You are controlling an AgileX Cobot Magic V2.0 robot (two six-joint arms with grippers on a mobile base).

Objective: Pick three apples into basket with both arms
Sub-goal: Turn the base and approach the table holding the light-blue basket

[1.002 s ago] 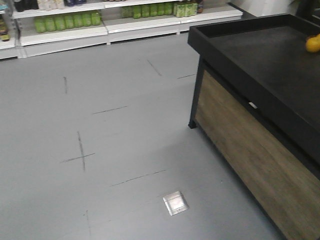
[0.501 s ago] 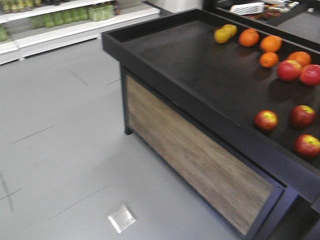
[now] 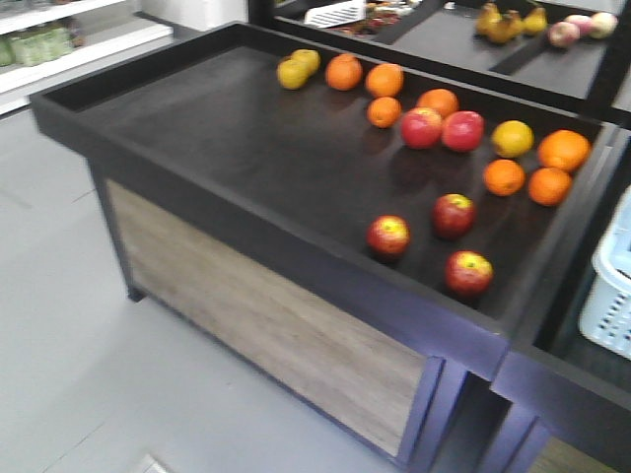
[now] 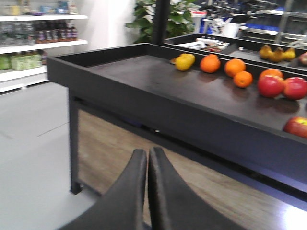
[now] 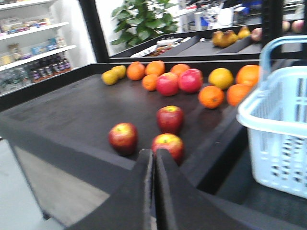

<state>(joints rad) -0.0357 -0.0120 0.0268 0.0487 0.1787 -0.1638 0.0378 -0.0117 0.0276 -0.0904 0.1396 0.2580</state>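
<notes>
Three dark red apples lie near the front right of a black display table (image 3: 197,128): one (image 3: 388,236), one (image 3: 453,215) and one (image 3: 468,273). The right wrist view shows them as apple (image 5: 123,137), apple (image 5: 170,119) and apple (image 5: 168,145). The pale blue-white basket (image 3: 611,286) stands in the bay to the right, also basket (image 5: 278,129). My left gripper (image 4: 147,153) is shut and empty, low in front of the table's wooden side. My right gripper (image 5: 153,154) is shut and empty, short of the table edge, just before the nearest apple.
Oranges (image 3: 385,79), yellow fruit (image 3: 299,67) and two brighter red apples (image 3: 443,129) lie farther back on the table. A raised black rim (image 3: 296,246) borders it. Another fruit stand (image 3: 513,25) sits behind. Shelves with bottles (image 4: 33,33) line the left wall.
The view has swung right: the table has moved from the right edge towards the frame's centre, bringing the three apples and the basket into sight. The floor and shelves slid off left.
</notes>
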